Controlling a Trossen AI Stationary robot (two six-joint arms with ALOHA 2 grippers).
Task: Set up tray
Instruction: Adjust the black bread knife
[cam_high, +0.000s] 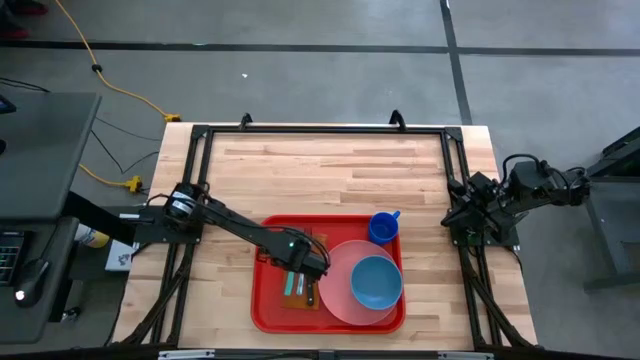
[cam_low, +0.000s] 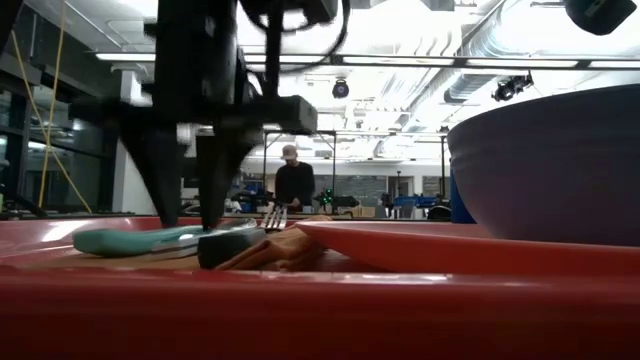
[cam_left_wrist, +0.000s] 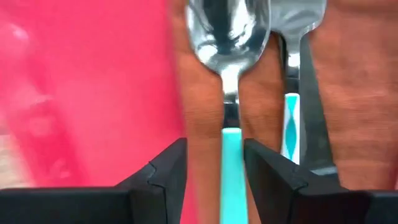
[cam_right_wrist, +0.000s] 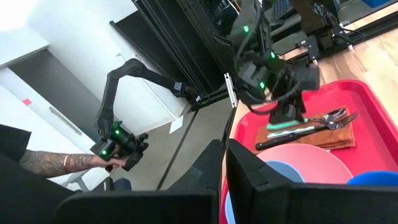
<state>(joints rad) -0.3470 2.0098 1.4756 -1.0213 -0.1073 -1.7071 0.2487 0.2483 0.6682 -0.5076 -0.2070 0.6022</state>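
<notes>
The red tray (cam_high: 262, 310) lies at the table's near middle. On it an orange-brown napkin (cam_left_wrist: 202, 106) carries a teal-handled spoon (cam_left_wrist: 229, 37), a fork (cam_left_wrist: 300, 15) and a dark knife (cam_left_wrist: 313, 124), side by side. My left gripper (cam_left_wrist: 216, 149) points down over the napkin (cam_high: 300, 295), open, one finger on each side of the spoon's teal handle (cam_left_wrist: 231, 174); I cannot tell whether they touch it. In the low view (cam_low: 190, 215) its fingertips reach down to the handle (cam_low: 120, 240). My right gripper (cam_right_wrist: 225, 180) waits shut at the table's right edge (cam_high: 478, 218).
A pink plate (cam_high: 335, 275) with a blue bowl (cam_high: 377, 282) sits on the tray right of the napkin, and a blue cup (cam_high: 384, 227) stands at the tray's far right corner. Bare wood lies beyond the tray. A person's arm (cam_right_wrist: 56, 163) shows off the table.
</notes>
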